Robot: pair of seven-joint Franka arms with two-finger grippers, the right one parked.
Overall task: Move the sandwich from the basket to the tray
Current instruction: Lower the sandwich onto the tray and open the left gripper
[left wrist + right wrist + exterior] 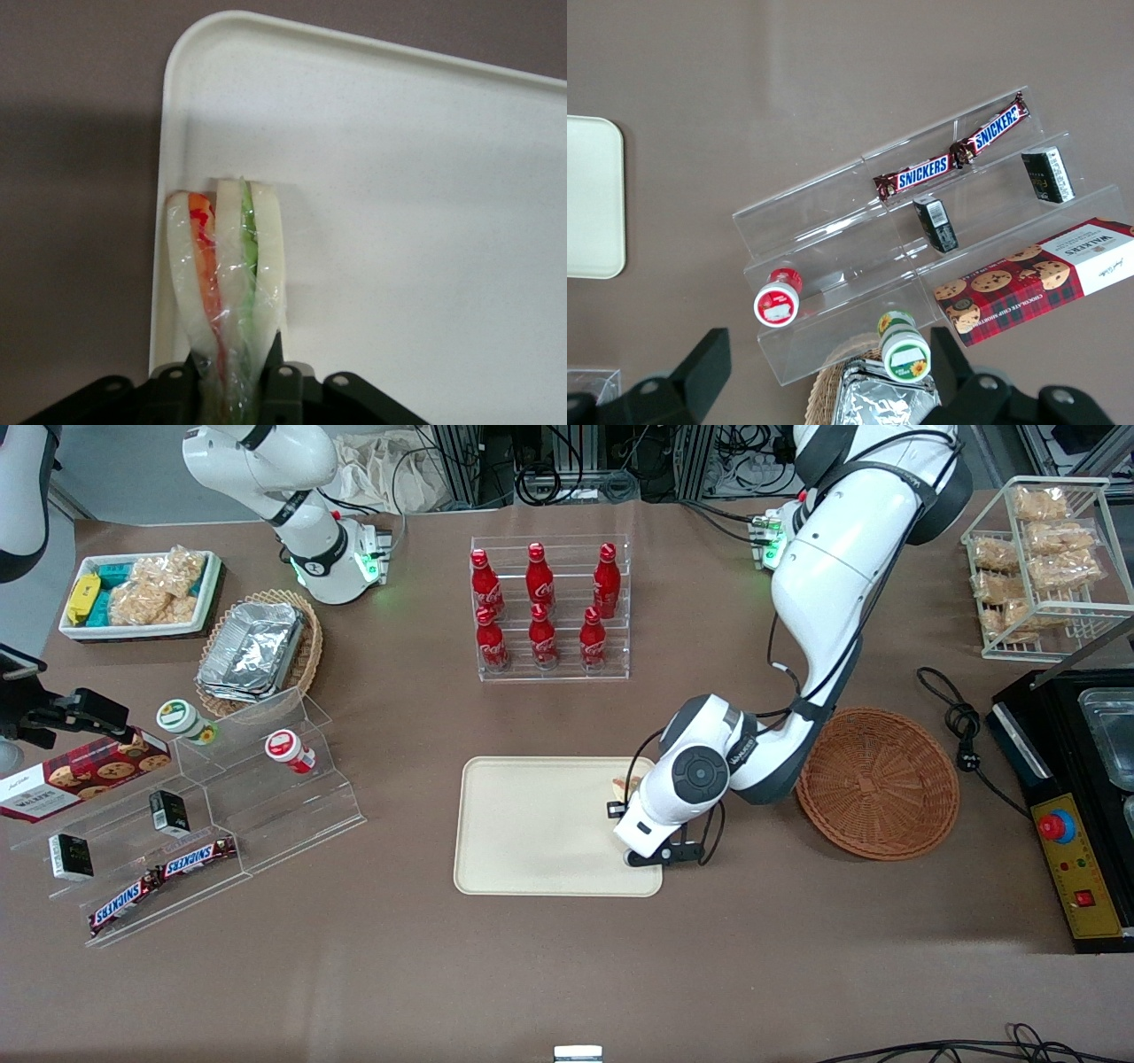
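Observation:
The sandwich, a wrapped wedge of pale bread with orange-red and green layers, is pinched at its narrow end between my left gripper's fingers. It hangs over the cream tray, close to the tray's rim and one rounded corner. In the front view the gripper is over the tray's edge toward the working arm's end. The wrist hides most of the sandwich there. The round reddish-brown basket sits beside the tray, toward the working arm's end, with nothing in it.
An acrylic rack of red cola bottles stands farther from the camera than the tray. A stepped acrylic shelf with snacks is toward the parked arm's end. A black appliance and a wire rack of snack bags are near the basket.

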